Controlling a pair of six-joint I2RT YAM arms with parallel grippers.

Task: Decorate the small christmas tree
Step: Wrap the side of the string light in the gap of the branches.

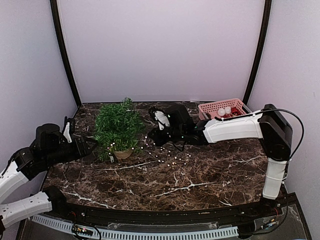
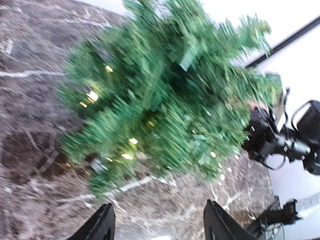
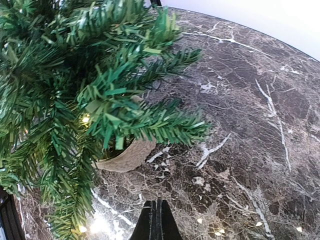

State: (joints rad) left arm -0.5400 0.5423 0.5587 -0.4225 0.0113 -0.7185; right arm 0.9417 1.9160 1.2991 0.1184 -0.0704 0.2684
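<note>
Far left: left claw (image 1: 91, 145), spread wide with nothing between its fingers (image 2: 100, 226), hovering well above the bench just beside the small Christmas tree (image 1: 119, 124). Next along, that tree, upright in a woven pot (image 1: 122, 153) at the left-centre of the marble bench (image 1: 200, 182), with tiny lights glowing among the lower branches. Rightward from the pot, a string of lights (image 1: 167, 159) trailing loose across the bench (most of it apparently not yet up on the branches). Just right of the tree, right claw (image 1: 152, 135), pressed together, tip aimed at the foliage; no telling about a thin wire pinched there or not. Far right, back corner: pink basket (image 1: 207, 106) of ornaments (image 1: 225, 111), well apart from the tree. Risks, by judgement: tipping the tree over, likely cause one careless push into the branches from either claw, given so small a pot; dragging it sideways, cause a backward pull by the right arm with wire caught at one end and tangled in needles at the other; snagging the spread left fingers in the branches on any advance; scattering the loose bulbs toward the bench edge with a low sweep of the forearm.
</note>
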